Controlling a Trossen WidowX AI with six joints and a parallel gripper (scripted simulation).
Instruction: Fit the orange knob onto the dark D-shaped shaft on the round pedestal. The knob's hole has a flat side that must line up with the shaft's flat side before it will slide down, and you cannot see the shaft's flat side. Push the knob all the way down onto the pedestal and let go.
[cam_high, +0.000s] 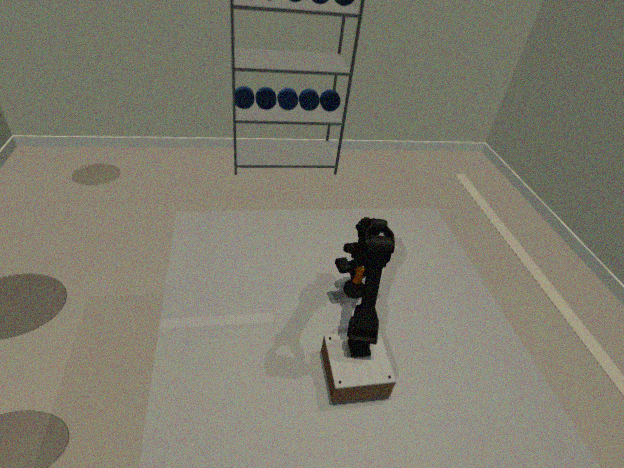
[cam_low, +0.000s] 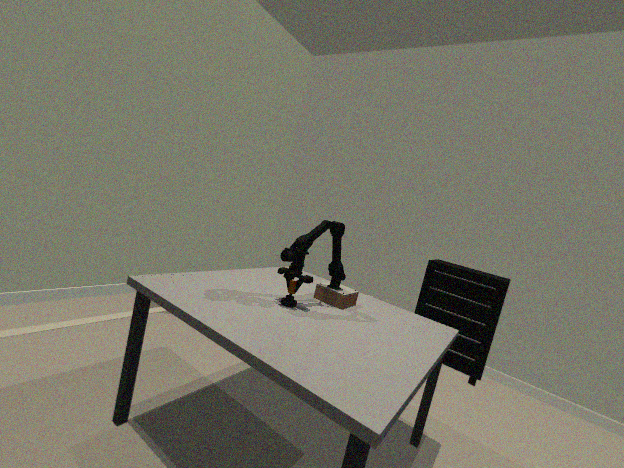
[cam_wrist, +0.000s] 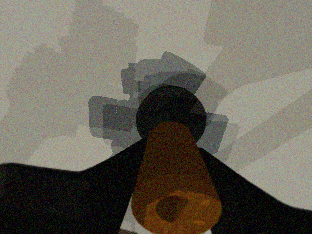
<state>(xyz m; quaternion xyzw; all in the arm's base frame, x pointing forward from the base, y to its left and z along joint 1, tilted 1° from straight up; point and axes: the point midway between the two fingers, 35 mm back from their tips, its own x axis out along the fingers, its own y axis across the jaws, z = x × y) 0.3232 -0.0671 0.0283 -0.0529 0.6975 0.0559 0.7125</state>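
The orange knob (cam_high: 358, 275) (cam_low: 292, 287) (cam_wrist: 171, 165) is held upright between the fingers of my gripper (cam_high: 358, 276) (cam_low: 292, 288) (cam_wrist: 170, 148), which is shut on it. The round dark pedestal (cam_high: 353, 289) (cam_low: 288, 301) (cam_wrist: 170, 97) stands on the table just below the knob. In the wrist view the knob's far end overlaps the near part of the pedestal. In the exterior view a short dark gap shows between knob and pedestal. The shaft cannot be made out, so contact between it and the knob cannot be told.
The arm's wood-sided base block (cam_high: 360, 392) (cam_low: 333, 297) stands on the pale table (cam_high: 226, 403) (cam_low: 352, 362), close to the pedestal. A dark chair (cam_low: 461, 304) is beside the table. A metal rack (cam_high: 289, 122) with blue round items stands by the wall.
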